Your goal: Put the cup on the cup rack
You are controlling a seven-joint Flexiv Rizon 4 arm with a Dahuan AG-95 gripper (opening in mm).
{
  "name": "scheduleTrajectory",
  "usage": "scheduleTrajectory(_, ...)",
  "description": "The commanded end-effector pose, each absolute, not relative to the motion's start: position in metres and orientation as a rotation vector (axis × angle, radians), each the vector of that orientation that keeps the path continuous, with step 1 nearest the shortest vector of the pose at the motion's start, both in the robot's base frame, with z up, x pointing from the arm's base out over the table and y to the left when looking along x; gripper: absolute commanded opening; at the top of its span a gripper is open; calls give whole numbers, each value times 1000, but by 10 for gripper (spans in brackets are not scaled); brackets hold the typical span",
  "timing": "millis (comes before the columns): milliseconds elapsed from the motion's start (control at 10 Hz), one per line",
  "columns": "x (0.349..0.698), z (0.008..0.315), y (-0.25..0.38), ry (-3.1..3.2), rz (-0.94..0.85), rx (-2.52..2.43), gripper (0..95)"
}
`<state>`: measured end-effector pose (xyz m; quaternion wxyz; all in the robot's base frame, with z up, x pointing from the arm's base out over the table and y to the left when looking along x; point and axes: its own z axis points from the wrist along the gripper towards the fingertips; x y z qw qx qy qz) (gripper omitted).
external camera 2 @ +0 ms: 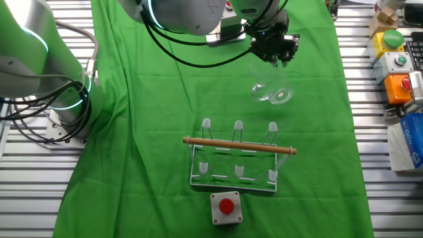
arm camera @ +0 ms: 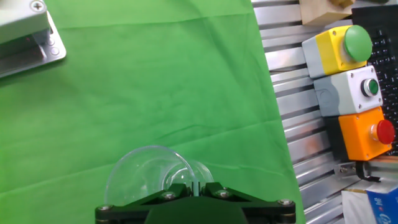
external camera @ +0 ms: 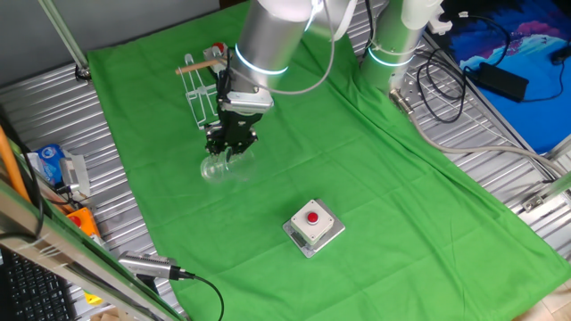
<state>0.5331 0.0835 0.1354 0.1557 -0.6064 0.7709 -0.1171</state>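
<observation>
Clear cup (external camera 2: 271,91) tilted over cloth, near white cup rack (external camera 2: 236,158).

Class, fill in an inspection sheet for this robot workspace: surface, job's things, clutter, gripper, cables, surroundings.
Surface: green cloth over ribbed metal table.
Job's things: clear glass cup tilted, at the gripper; white wire cup rack with wooden dowel upright, holding no cups.
Clutter: grey box with red button.
Gripper: black two-finger gripper at the cup's rim; closure unclear.
Cables: black cables along the arm.
Surroundings: yellow, white and orange button boxes beside the cloth.
</observation>
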Motion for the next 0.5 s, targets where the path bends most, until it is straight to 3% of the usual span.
scheduleTrajectory(100, 532, 132, 82, 2203, -341, -1732, 760)
scheduleTrajectory(500, 529, 127, 81, 2215, -338, -1736, 760)
